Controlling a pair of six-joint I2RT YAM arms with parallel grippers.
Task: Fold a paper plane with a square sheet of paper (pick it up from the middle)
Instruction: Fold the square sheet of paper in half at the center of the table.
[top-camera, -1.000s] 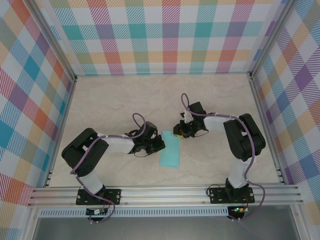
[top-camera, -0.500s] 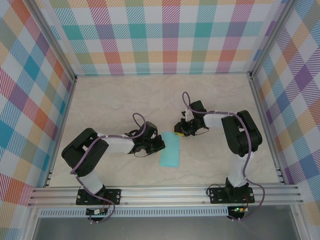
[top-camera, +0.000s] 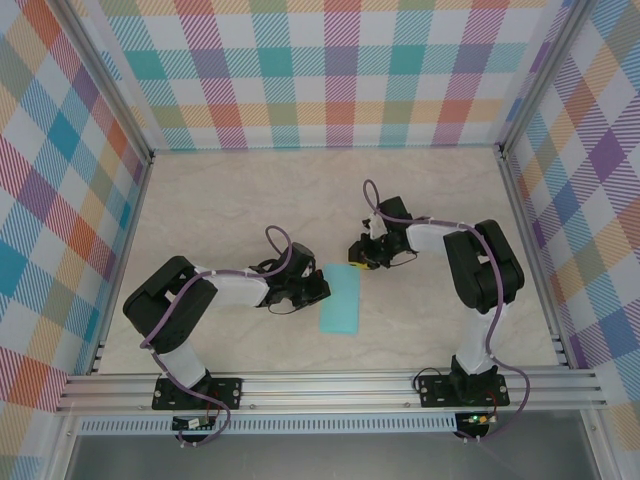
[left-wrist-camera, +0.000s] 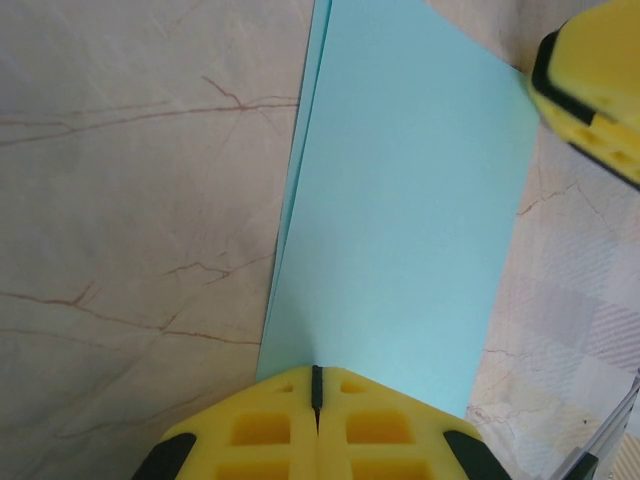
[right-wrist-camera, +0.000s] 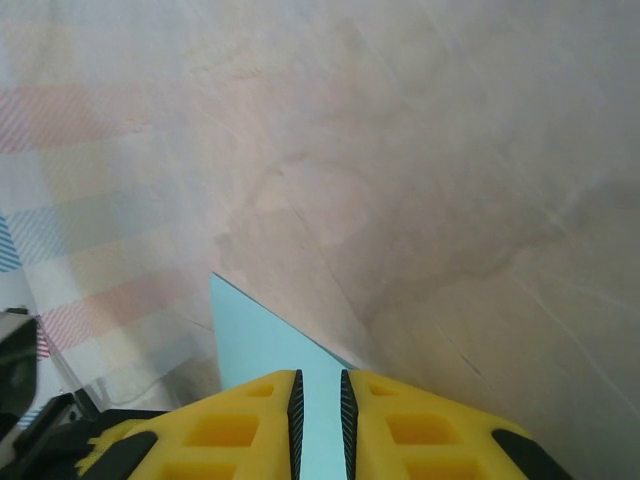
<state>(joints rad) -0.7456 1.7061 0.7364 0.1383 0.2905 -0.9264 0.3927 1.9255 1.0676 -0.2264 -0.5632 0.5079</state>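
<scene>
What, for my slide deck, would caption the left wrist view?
Left gripper shut at the edge of the square sheet of paper; right gripper nearby.

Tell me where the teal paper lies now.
In the top view the teal paper lies flat near the middle of the table, between the left claw at its left edge and the right claw at its far corner.

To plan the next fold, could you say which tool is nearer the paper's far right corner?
Right. The right tool sits at that corner; the left tool meets the paper midway along its left edge.
</scene>
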